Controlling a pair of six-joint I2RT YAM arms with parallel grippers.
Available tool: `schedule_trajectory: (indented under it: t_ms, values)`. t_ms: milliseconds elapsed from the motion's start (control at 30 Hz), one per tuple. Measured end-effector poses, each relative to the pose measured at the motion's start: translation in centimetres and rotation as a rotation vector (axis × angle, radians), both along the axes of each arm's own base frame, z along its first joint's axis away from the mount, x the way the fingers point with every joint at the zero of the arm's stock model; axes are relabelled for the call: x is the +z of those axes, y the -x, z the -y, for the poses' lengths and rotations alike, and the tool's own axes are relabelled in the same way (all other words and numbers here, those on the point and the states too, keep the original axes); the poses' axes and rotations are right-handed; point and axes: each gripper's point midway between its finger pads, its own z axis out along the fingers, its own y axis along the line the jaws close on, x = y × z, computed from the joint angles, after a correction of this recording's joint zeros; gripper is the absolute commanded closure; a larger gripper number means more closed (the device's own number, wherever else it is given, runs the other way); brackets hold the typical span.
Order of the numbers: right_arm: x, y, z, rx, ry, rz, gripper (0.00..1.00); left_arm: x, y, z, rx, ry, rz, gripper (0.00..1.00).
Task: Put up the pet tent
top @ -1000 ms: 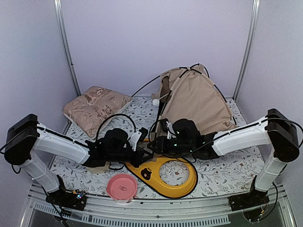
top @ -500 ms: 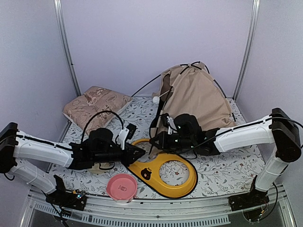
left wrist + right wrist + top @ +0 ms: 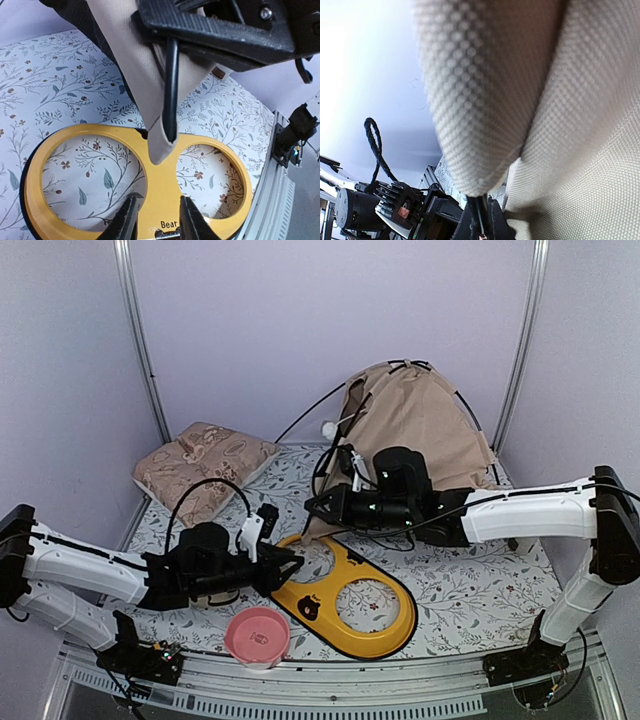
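Pink bowl [image 3: 257, 633] sits nearest the bases, with the yellow two-ring stand [image 3: 385, 625] just behind it. Left gripper [image 3: 157, 205] hovers over the stand's waist, jaws partly apart, holding nothing. Just beyond, right gripper [image 3: 315, 510] is pinched tight on the pet tent [image 3: 420, 430] at its front corner, fabric and black pole [image 3: 171, 90] together. Tent body stands back right, near the wall. Judgement: left should take the pole low beside the hem while right holds firm, to avoid twisting.
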Motion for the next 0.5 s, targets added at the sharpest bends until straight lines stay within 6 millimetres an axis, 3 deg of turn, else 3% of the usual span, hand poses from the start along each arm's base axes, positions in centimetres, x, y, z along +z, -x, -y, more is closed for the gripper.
schedule_trajectory:
  t_ms: [500]
  values:
    - [1.5,-0.1,-0.4,0.008,-0.03,-0.003,1.0,1.1,-2.8,0.8,0.15,-0.009,0.111,0.76]
